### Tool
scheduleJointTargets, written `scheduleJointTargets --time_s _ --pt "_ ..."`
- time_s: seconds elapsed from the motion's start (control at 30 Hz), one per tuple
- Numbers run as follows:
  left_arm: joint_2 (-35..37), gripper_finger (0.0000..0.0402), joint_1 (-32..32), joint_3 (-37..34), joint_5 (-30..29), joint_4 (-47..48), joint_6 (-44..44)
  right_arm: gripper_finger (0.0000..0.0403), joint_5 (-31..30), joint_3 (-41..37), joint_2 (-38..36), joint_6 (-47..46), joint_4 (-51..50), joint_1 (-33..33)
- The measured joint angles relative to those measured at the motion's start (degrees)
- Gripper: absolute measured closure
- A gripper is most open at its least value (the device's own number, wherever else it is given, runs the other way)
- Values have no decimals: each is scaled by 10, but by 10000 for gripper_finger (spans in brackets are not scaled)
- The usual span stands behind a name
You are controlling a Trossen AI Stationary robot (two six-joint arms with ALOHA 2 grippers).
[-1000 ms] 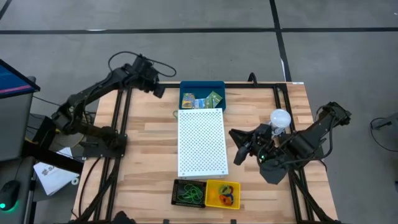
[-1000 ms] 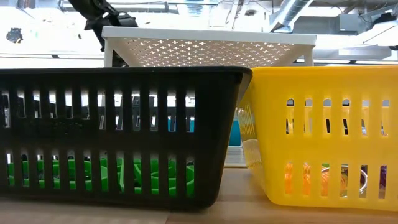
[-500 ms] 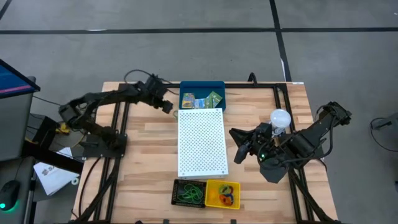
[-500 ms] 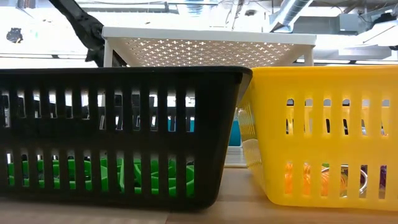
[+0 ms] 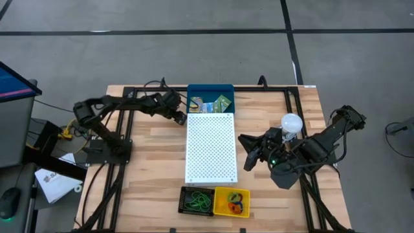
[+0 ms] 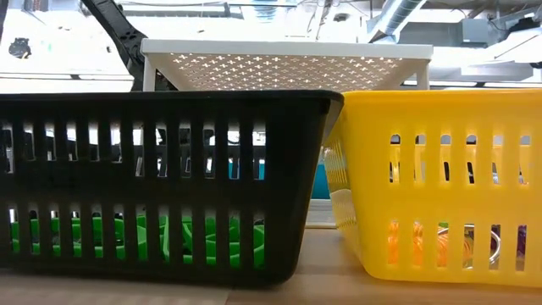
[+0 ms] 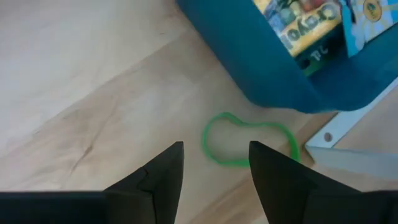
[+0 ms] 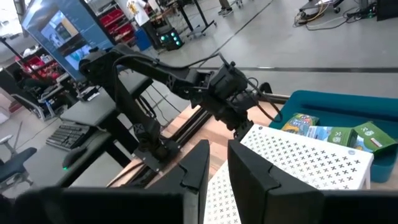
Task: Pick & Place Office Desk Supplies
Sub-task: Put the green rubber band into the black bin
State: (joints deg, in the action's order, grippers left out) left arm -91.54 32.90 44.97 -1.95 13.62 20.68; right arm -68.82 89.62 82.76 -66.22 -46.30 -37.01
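Green band lies loose on the bench, just ahead of my left hand, fingers spread, nothing held; teal tray w/ packets just beyond. Black basket & yellow basket already hold bands. Looks mostly sorted; this band, maybe packets, left. Right hand waits nearly pressed together, empty, beside the white board.

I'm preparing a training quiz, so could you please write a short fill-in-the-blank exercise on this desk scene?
1. The left gripper hovers with open fingers over a loose ____ rubber band.
2. The printed packets lie in the ____ tray.
3. The green bands fill the ____ basket.

Answers: green; blue; black
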Motion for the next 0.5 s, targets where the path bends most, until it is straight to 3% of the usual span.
scheduleJointTargets --time_s 0.5 --pt "-2 227 -7 -6 -27 -12 8 346 4 0 0 6 -2 0"
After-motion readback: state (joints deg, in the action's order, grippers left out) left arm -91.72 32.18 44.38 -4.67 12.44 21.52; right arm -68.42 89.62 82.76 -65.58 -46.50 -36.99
